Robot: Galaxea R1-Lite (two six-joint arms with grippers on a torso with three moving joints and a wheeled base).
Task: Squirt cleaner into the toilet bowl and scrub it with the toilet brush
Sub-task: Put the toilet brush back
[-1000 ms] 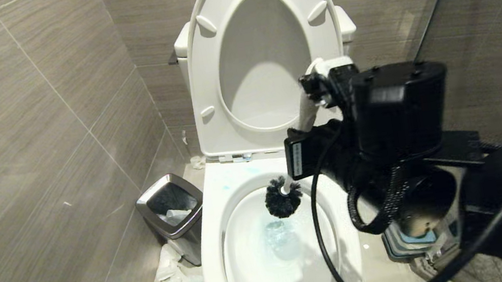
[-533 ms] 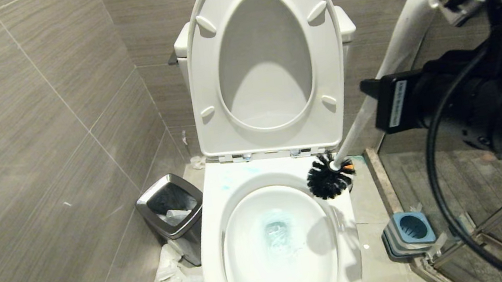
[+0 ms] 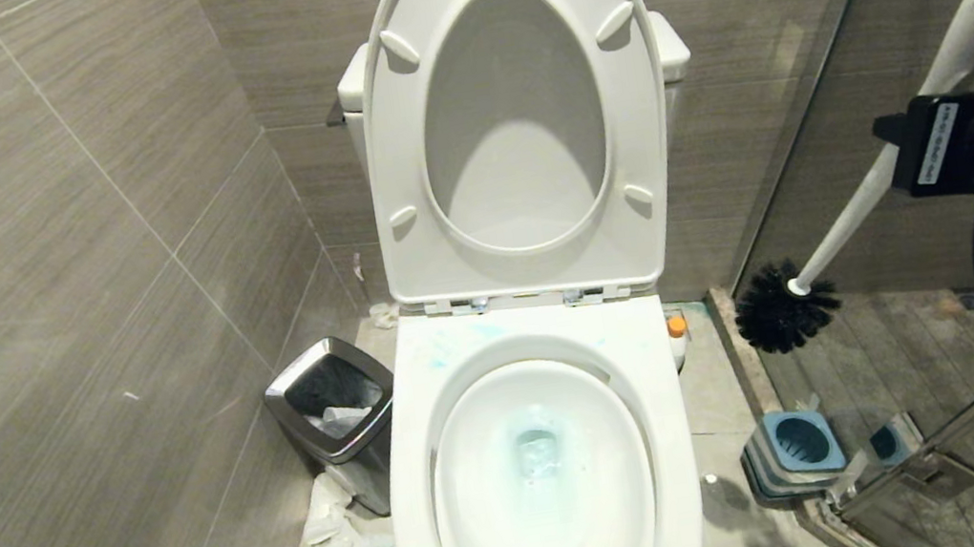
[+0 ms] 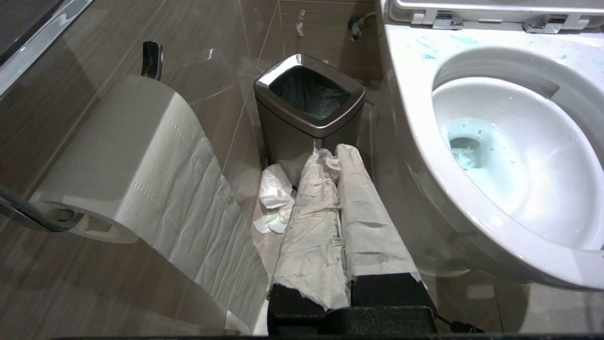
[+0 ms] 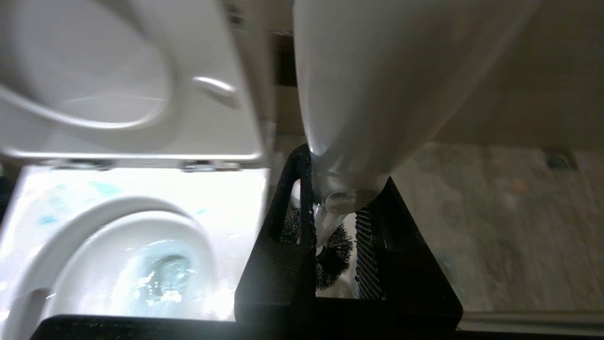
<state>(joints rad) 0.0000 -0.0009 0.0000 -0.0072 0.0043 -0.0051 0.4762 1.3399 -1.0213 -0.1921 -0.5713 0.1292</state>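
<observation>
I see the right gripper [image 5: 330,245] clamped on the brush [image 3: 863,208], bristles pointing to 7 o'clock above the holder [image 3: 789,455], bowl [image 3: 540,468] at 9.

The waste bin [image 3: 332,410] stands left of the toilet bowl [image 3: 538,459] (cleaner [image 3: 677,337] and brush holder [image 3: 790,452] right).
</observation>
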